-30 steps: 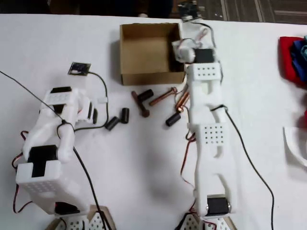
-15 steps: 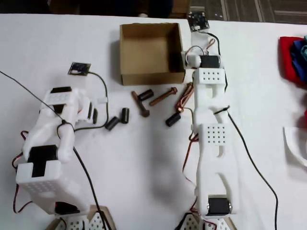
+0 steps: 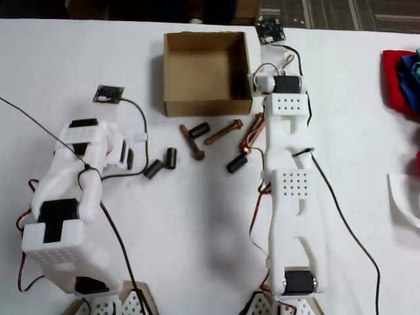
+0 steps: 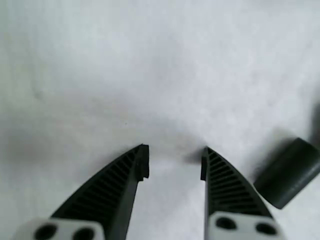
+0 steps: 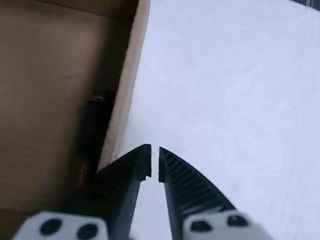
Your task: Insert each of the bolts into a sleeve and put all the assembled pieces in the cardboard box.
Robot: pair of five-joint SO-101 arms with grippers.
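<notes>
Right gripper [image 5: 154, 164] just outside cardboard box [image 5: 127, 85], left gripper [image 4: 172, 162] low over surface [image 4: 150, 60].
Right fingers nearly pressed together, pinching nothing; 1 sleeved bolt [image 5: 96, 127] lies in the box against the wall by that gripper. Left fingers spread, empty, black sleeve [image 4: 287, 172] just beside 1 finger. Loose copper bolts [image 3: 223, 132] on surface near box.

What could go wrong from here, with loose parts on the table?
1. The right gripper sits close beside the wall of the brown cardboard box; a sideways swing could shove the box.
2. The right arm lies beside loose copper bolts; pulling back may scatter them.
3. A black cylindrical sleeve lies outside the open left gripper; a nudge may roll it away.
</notes>
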